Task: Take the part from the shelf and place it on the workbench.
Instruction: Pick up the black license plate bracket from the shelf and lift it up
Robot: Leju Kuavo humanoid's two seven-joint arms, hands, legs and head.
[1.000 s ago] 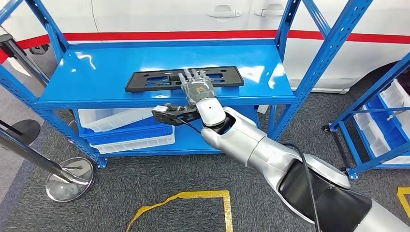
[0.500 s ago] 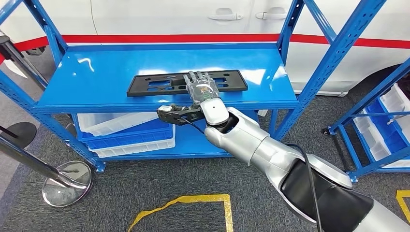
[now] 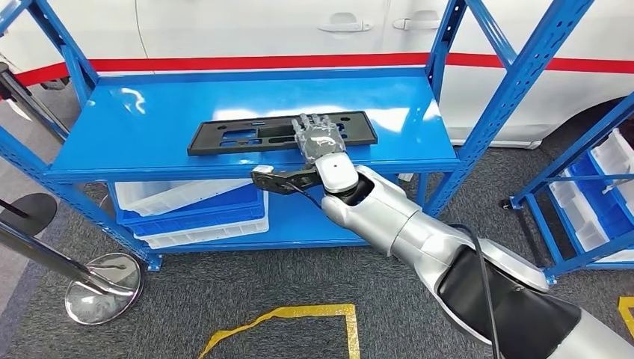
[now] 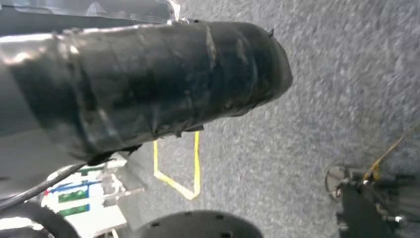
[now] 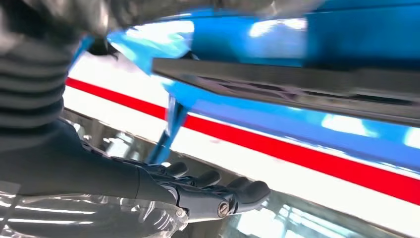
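Observation:
A flat black part [image 3: 232, 137] with several cut-outs lies lengthwise on the top board of the blue shelf [image 3: 149, 105]. My right hand [image 3: 320, 137] reaches in over the shelf's front edge, fingers stretched out flat over the part's right half. In the right wrist view the fingers [image 5: 213, 191] are straight with nothing in them, and a gap separates them from the part [image 5: 297, 84]. The silver right arm [image 3: 404, 224] runs in from the lower right.
White and blue bins [image 3: 194, 206] sit on the lower shelf board. A white car with a red stripe [image 3: 262, 61] stands behind the shelf. A second blue rack [image 3: 591, 187] is at the right, a chrome post base [image 3: 101, 288] at the left, and yellow floor tape [image 3: 299, 314] in front.
The head camera has shifted slightly. My right hand has slid a little to the right over the part; the part still lies in its place on the shelf.

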